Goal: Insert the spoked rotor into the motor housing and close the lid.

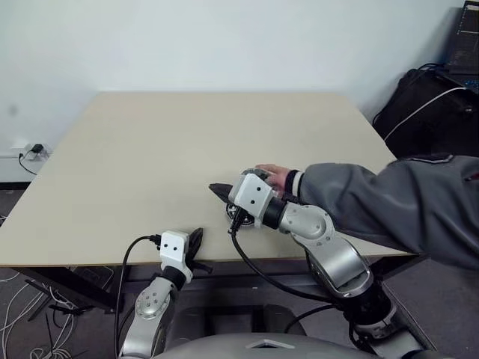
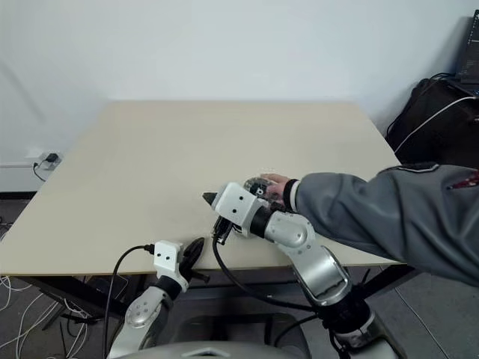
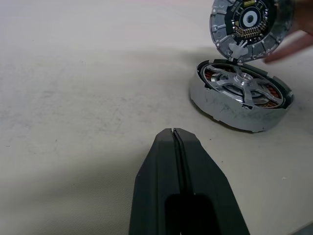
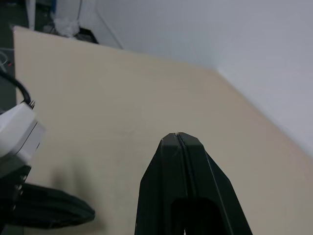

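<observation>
In the left wrist view the motor housing rests on the table, and the silver spoked rotor sits inside it with copper windings showing between the spokes. The ribbed silver lid is tilted up over the housing's far rim, with a person's fingers behind it. My left gripper is shut and empty, a short way in front of the housing near the table's front edge. My right gripper is shut and empty above the table, pointing left. Its wrist partly hides the housing in the head views.
A person's hand and grey sleeve reach in from the right over the table. A black bag stands past the table's right edge. A power socket sits by the wall at the left.
</observation>
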You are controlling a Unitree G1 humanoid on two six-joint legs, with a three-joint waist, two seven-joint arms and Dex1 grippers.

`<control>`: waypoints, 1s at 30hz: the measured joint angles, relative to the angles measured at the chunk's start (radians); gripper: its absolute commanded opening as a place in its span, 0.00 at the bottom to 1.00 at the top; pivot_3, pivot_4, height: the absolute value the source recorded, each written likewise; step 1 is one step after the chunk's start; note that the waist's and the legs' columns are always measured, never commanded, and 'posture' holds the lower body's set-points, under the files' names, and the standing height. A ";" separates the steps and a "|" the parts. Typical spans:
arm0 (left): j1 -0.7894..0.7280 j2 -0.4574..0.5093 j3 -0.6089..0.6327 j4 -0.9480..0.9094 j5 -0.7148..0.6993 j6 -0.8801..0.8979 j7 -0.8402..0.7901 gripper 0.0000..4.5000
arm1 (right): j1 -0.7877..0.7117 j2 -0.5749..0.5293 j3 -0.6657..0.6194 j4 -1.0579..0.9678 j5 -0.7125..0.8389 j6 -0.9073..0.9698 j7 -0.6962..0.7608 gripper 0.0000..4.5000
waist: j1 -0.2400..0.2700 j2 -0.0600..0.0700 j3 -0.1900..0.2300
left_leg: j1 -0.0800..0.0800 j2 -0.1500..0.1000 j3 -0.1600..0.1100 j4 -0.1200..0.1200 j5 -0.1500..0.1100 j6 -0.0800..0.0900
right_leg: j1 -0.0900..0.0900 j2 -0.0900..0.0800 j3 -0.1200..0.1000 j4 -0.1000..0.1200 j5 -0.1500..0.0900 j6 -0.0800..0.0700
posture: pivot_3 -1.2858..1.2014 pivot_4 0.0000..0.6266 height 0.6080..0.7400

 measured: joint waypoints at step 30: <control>0.003 -0.016 -0.002 0.000 0.006 -0.002 0.022 0.00 | -0.356 -0.183 0.295 0.617 -0.257 -0.065 0.484 0.78 | 0.001 0.000 0.000 | 0.000 0.000 0.000 0.003 0.000 0.001 | 0.001 0.000 0.000 0.001 0.000 0.000 | 0.52 0.00 1.00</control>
